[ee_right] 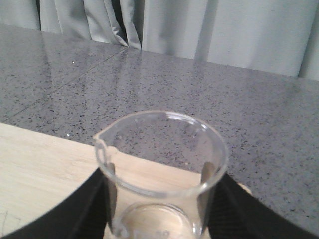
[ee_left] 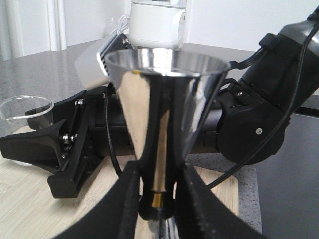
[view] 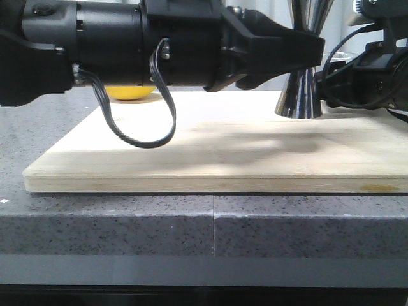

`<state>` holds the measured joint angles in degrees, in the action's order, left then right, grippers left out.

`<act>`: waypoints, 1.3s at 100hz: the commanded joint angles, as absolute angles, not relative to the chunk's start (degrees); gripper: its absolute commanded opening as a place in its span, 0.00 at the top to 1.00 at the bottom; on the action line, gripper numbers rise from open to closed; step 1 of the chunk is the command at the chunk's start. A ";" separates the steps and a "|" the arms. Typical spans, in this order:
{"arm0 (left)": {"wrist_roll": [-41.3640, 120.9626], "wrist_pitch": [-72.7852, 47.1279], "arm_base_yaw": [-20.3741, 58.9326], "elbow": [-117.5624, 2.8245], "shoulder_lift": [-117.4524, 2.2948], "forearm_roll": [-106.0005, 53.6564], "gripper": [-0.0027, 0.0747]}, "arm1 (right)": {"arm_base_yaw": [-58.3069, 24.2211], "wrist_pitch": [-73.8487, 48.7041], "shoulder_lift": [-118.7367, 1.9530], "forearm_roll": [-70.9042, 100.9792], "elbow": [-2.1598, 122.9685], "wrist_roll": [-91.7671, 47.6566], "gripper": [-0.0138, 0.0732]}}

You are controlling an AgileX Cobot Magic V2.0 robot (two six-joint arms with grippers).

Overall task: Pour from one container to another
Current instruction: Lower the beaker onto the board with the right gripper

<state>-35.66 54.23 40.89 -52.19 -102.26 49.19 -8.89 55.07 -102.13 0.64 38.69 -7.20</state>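
Note:
The steel hourglass jigger (view: 299, 95) is held upright above the wooden board (view: 210, 159), with its open cup (ee_left: 164, 94) facing up. My left gripper (ee_left: 158, 170) is shut on its narrow waist, just above the gold band (ee_left: 157, 200). In the front view this gripper (view: 313, 51) reaches in from the left. The clear glass beaker (ee_right: 162, 164) stands upright on the board behind the jigger. My right gripper (ee_right: 160, 199) is shut on the beaker's sides. Its spout points away from the jigger, and I see nothing inside it. In the left wrist view the beaker's rim (ee_left: 25, 105) shows beyond the right gripper's fingers (ee_left: 45, 144).
A yellow rounded object (view: 131, 93) lies at the back of the board, behind my left arm. A looped black cable (view: 143, 134) hangs under that arm. The speckled grey counter (ee_right: 239, 109) surrounds the board. The right arm (ee_left: 269, 99) is close behind the jigger.

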 commanded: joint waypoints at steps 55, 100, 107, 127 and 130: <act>-36.10 59.11 40.93 -54.00 -99.58 46.71 0.89 | -8.58 59.95 -100.31 -0.41 39.67 -7.12 0.30; -36.10 59.11 40.93 -54.00 -99.58 46.71 0.89 | -8.58 62.26 -99.39 -0.41 39.67 -7.12 0.26; -36.10 59.11 40.93 -54.00 -99.58 46.71 0.89 | -8.58 62.72 -98.72 -0.41 39.67 -7.12 0.26; -36.10 59.11 40.93 -54.00 -99.58 46.71 0.89 | -8.66 63.60 -96.58 -0.41 39.67 -7.12 0.26; -36.10 59.11 40.93 -54.00 -99.58 46.71 0.89 | -8.66 63.60 -96.27 -0.41 39.67 -7.12 0.26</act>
<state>-35.79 54.27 40.89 -52.19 -102.26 49.19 -8.89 58.46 -99.86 0.00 38.69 -7.20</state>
